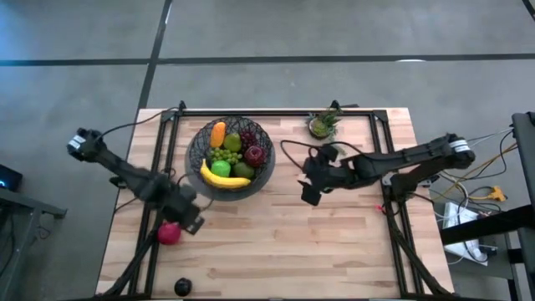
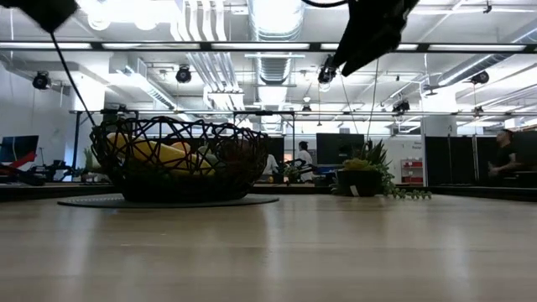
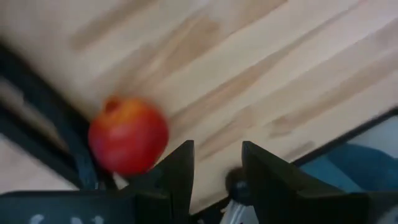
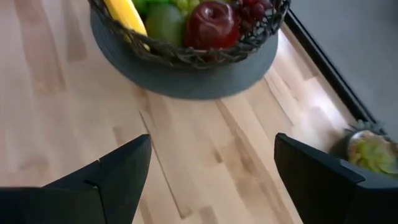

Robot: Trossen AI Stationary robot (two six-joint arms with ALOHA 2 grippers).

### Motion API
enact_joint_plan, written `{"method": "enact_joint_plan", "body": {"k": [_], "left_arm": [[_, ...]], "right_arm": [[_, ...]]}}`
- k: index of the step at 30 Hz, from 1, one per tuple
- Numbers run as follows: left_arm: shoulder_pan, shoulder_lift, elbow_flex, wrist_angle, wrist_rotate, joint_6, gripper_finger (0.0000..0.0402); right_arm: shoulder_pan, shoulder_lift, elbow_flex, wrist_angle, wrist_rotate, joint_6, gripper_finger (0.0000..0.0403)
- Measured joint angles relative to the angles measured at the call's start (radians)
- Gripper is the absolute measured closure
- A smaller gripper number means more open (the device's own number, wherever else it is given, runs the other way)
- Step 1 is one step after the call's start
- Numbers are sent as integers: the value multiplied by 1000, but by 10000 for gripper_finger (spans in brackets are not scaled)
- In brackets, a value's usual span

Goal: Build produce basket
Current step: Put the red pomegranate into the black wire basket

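The dark wire basket (image 1: 230, 155) stands on a flat grey disc (image 2: 168, 200) at the table's far left-centre. It holds a banana (image 1: 224, 177), green grapes, a green apple, an orange piece, a dark red apple (image 4: 213, 25) and purple grapes. A red apple (image 1: 169, 233) lies on the table near the left edge, and it also shows in the left wrist view (image 3: 127, 135). My left gripper (image 3: 217, 180) hovers just beside it, open by a narrow gap and empty. My right gripper (image 4: 211, 168) is wide open and empty, right of the basket (image 1: 309, 191).
A dark plum (image 1: 182, 288) lies at the table's near edge, left of centre. A small spiky green plant (image 1: 323, 124) stands at the far edge, right of the basket. Black frame rails (image 1: 159, 167) run along the table's sides. Bare wood lies in the middle and near right.
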Motion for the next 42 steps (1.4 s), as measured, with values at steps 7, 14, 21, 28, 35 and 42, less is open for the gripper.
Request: {"method": "enact_joint_plan", "body": {"k": [7, 14, 21, 28, 35, 42], "left_arm": [[-172, 26, -81, 0, 52, -344, 263], [-182, -26, -171, 26, 55, -430, 159], [-182, -57, -303, 81, 84, -482, 48], [-182, -15, -373, 159, 85, -505, 16], [-182, 76, -395, 257, 94, -467, 15], [-182, 176, -372, 279, 139, -378, 52]], "right_arm": [[-1, -106, -171, 184, 0, 24, 93], [-3, -144, -242, 251, -8, 38, 110], [-3, -148, -239, 249, -8, 81, 122], [-3, -151, -231, 249, -9, 81, 131], [-1, -154, -231, 250, -9, 91, 132], [1, -154, -231, 251, -42, 93, 141]]}}
